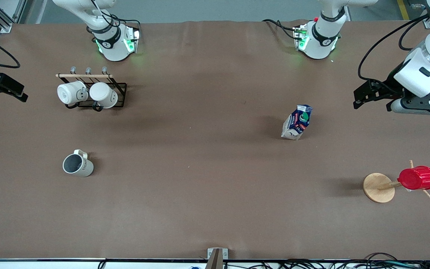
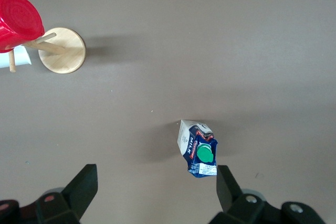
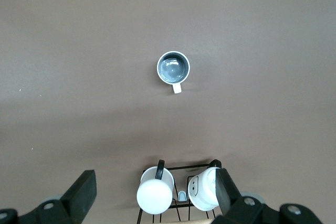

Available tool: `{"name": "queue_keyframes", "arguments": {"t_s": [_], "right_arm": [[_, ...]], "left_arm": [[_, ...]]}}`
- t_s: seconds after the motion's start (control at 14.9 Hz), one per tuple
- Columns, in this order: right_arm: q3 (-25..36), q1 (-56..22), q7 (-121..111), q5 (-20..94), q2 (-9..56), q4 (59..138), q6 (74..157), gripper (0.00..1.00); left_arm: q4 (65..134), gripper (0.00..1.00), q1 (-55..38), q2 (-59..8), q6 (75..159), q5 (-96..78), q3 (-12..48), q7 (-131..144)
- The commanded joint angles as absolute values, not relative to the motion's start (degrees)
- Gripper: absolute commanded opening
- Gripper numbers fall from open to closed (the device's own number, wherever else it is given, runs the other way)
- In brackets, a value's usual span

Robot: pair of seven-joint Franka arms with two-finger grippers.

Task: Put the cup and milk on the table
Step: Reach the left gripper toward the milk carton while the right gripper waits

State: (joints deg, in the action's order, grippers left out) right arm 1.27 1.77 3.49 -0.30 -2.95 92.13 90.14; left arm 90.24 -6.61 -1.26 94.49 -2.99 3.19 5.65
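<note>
The cup (image 1: 77, 164), cream-white with a grey inside, stands upright on the brown table (image 1: 215, 194) toward the right arm's end; it also shows in the right wrist view (image 3: 173, 68). The milk (image 1: 297, 121), a blue and white carton with a green cap, stands on the table toward the left arm's end; it also shows in the left wrist view (image 2: 199, 149). My left gripper (image 1: 371, 99) (image 2: 156, 190) is open and empty, high over the table's end, apart from the milk. My right gripper (image 1: 9, 89) (image 3: 155, 182) is open and empty, high above the mug rack.
A black wire rack (image 1: 120, 95) holds two white mugs (image 1: 71, 92) (image 1: 103, 95) with black handles, farther from the front camera than the cup. A red ribbed cup (image 1: 418, 178) hangs on a wooden peg stand (image 1: 378, 188) nearer to the camera than the milk.
</note>
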Motion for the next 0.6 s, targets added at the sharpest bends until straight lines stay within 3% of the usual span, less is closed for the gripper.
{"name": "queue_keyframes", "arguments": {"t_s": [0.0,0.54], "right_arm": [[1.1,1.7,4.0,-1.3,-3.2,92.6,90.8,1.0],[1.3,1.6,4.1,-1.2,-3.0,92.6,90.8,1.0]], "left_arm": [[90.2,1.0,-7.0,-1.3,95.2,-2.0,3.2,6.2],[90.1,1.0,-8.3,-3.8,95.3,-2.1,3.8,6.2]]}}
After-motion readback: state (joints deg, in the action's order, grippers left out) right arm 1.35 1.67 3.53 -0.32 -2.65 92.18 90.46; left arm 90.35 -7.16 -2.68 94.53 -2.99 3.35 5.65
